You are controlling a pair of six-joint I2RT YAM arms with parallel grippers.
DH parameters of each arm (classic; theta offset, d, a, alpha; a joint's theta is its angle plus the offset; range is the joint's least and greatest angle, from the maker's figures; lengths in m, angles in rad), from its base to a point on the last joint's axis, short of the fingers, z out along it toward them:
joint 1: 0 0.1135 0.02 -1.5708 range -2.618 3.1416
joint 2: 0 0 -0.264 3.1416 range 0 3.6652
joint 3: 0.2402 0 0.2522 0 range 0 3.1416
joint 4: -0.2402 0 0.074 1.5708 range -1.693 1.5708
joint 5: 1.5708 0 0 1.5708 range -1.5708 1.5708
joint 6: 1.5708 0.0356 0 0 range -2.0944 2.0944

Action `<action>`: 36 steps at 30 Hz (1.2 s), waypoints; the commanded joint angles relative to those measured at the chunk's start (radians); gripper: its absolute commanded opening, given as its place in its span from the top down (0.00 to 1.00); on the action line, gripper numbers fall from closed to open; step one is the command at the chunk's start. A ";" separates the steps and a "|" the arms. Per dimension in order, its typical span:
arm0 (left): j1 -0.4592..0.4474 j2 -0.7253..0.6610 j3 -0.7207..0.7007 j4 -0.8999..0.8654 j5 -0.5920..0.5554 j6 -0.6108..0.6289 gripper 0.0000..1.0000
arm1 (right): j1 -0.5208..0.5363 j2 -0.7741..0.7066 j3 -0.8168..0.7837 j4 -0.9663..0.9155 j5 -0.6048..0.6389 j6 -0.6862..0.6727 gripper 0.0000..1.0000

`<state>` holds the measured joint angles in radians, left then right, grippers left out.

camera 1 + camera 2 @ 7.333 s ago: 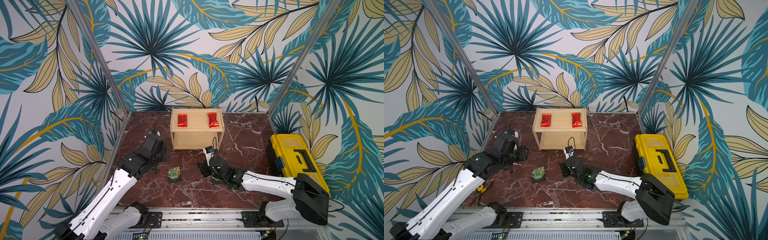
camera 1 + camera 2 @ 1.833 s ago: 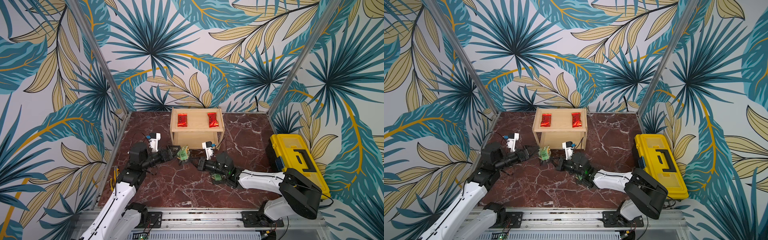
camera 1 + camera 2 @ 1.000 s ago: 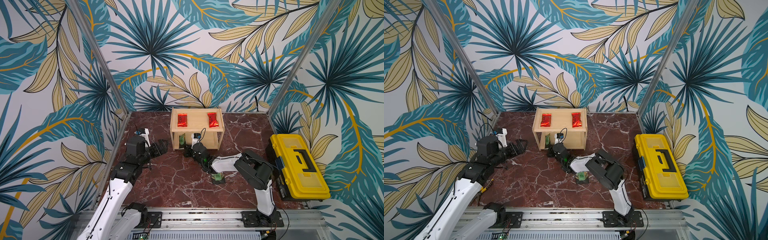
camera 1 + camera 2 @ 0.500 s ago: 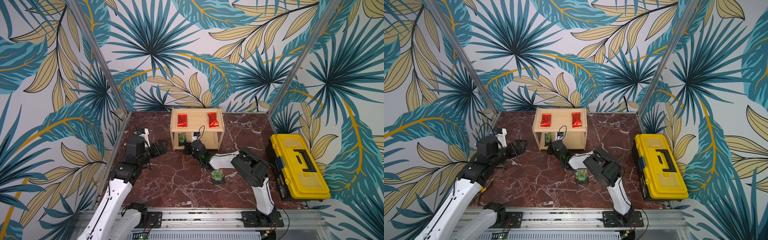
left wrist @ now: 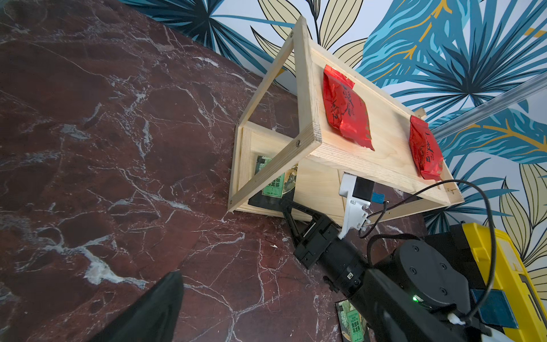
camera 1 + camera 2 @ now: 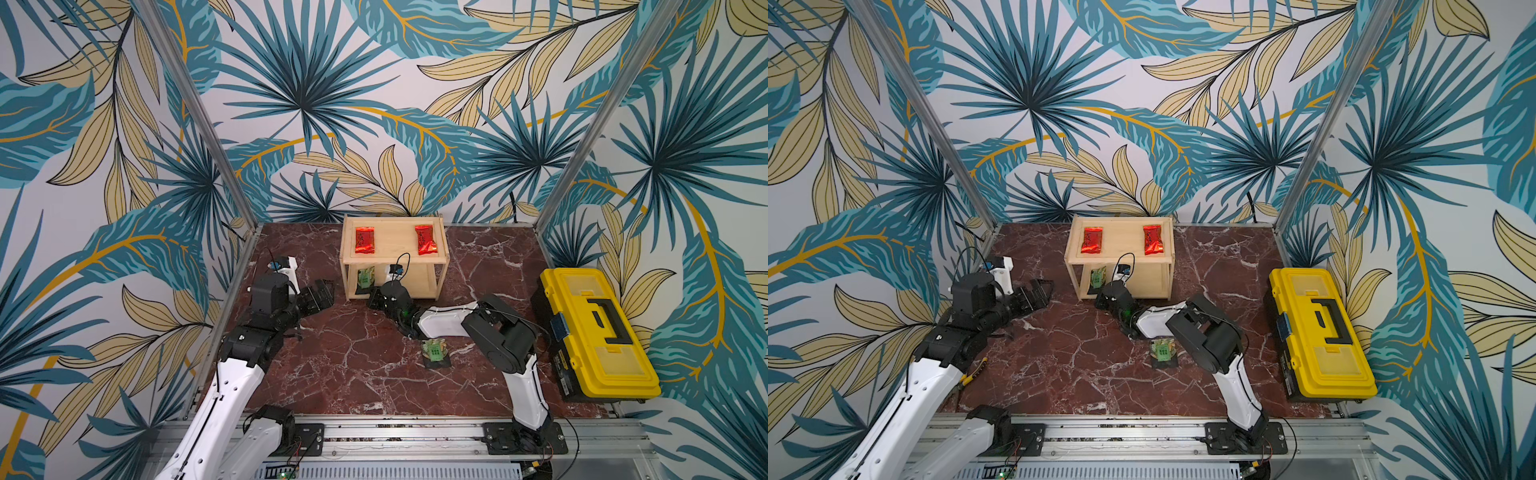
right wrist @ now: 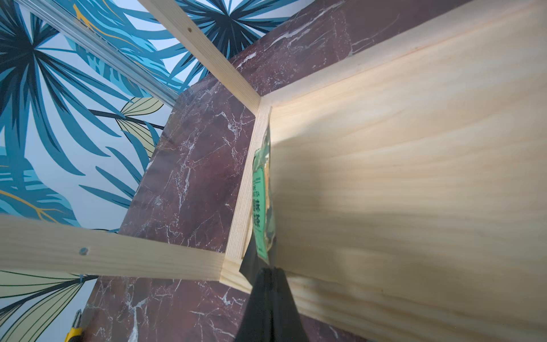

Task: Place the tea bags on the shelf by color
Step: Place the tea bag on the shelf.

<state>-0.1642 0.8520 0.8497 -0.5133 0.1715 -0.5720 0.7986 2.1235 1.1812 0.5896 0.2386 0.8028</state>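
Dark red marble floor [image 6: 353, 374] shows in both top views. At upper centre stands the shelf [image 6: 432, 260]: two red bags [image 6: 365, 240] on its top board, one green bag [image 6: 365, 277] below, so each colour gets its own board. Right gripper [image 6: 371, 296] is at that bag, too small to read. Left gripper [image 6: 322, 293], at centre left, is wide open and empty. Second green bag [image 6: 1163, 349] lies on the floor.

Left wrist view: a post [image 5: 266, 174] crosses the green bag [image 5: 273, 183]; the right gripper [image 5: 284, 205] is closed at its dark edge.

Right wrist view: closed tips [image 7: 266, 296] touch it beside the rim; pinching or pushing, I cannot tell.
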 commanded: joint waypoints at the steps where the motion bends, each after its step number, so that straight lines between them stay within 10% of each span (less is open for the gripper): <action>1: 0.011 -0.011 -0.009 0.017 0.011 0.017 0.00 | -0.025 0.039 -0.001 0.003 -0.015 0.049 0.97; 36: 0.013 -0.029 -0.024 0.030 0.031 0.017 0.00 | -0.044 0.074 0.107 -0.139 -0.073 -0.056 0.78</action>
<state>-0.1616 0.8406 0.8486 -0.5117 0.1959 -0.5716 0.7589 2.1887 1.2812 0.4793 0.1631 0.7658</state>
